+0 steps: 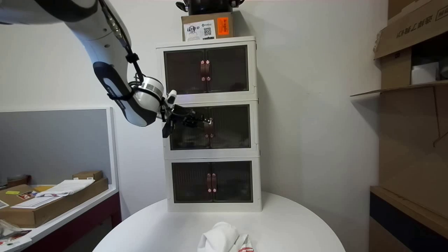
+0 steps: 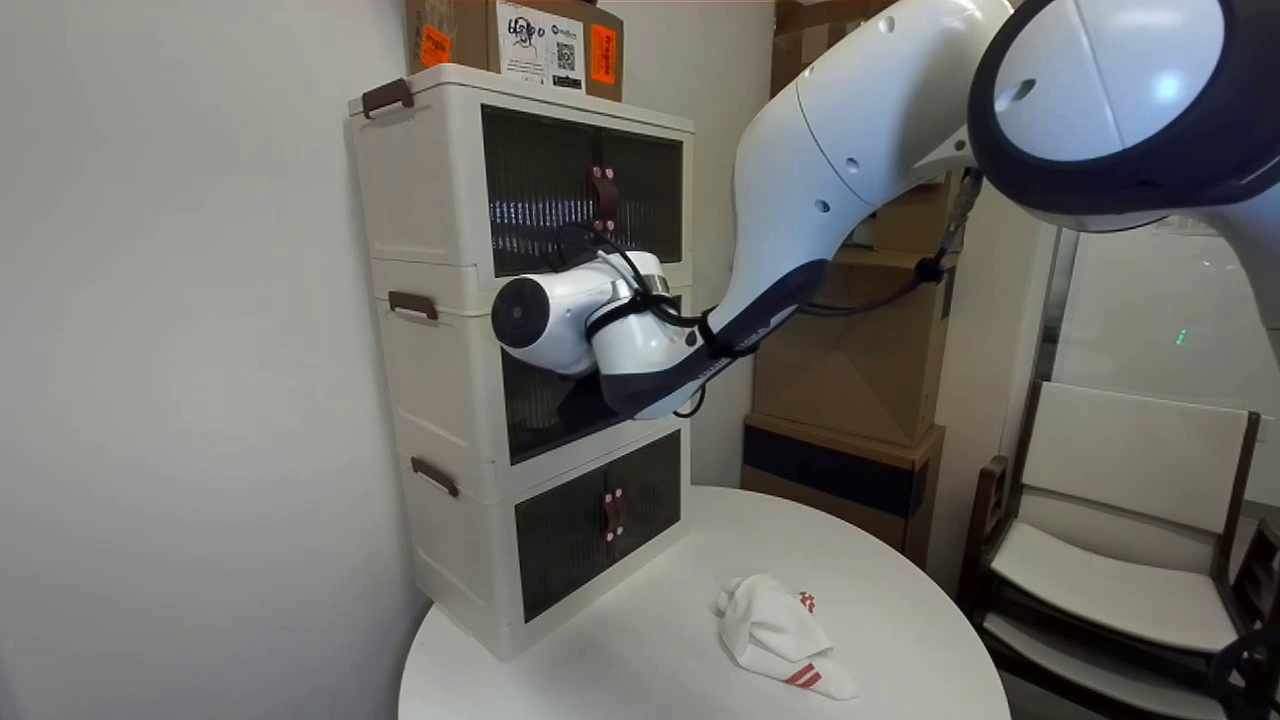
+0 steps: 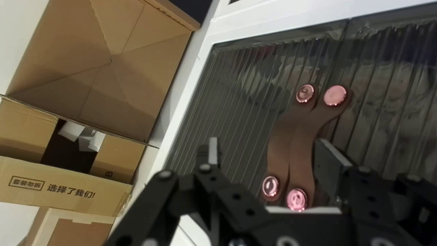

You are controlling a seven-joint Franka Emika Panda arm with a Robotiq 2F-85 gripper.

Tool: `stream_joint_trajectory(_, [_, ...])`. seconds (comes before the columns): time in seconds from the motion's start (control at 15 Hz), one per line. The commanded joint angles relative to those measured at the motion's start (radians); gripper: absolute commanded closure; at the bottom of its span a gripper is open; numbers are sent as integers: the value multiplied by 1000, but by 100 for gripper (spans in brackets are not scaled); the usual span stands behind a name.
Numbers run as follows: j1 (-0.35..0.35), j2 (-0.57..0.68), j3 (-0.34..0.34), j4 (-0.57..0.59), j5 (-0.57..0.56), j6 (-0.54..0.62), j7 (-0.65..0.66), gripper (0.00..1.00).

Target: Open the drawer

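Note:
The drawer is the middle dark front [image 1: 231, 126] of the white cabinet. It looks closed, with two ribbed panels meeting at the centre. Its brown-red strap handles [image 3: 290, 143] with pink studs fill the middle of the wrist view. My gripper [image 3: 271, 152] is open there, with one finger on each side of the strap pair. The right finger is very close to the right strap; I cannot tell if they touch. The left finger is clearly apart. In an exterior view my gripper [image 1: 207, 121] is before the middle handles. In an exterior view the wrist hides most of the front [image 2: 540, 410].
The top front [image 1: 227, 68] and bottom front [image 1: 232, 182] look closed. A white cloth [image 2: 765, 630] lies on the round white table [image 2: 920, 640] before the cabinet. Cardboard boxes [image 1: 409, 140] stand beside it. A box [image 1: 208, 28] sits on top. Chairs [image 2: 1120, 560] stand nearby.

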Motion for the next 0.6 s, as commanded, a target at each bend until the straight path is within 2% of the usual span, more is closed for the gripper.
stream_joint_trajectory(0.0, [10, 22, -22, 42, 24, 35, -2, 61])
stream_joint_trajectory(0.33, [12, 9, -22, 21, 30, 75, -6, 99])
stream_joint_trajectory(0.53, [16, -13, -18, -15, 36, 93, -20, 100])
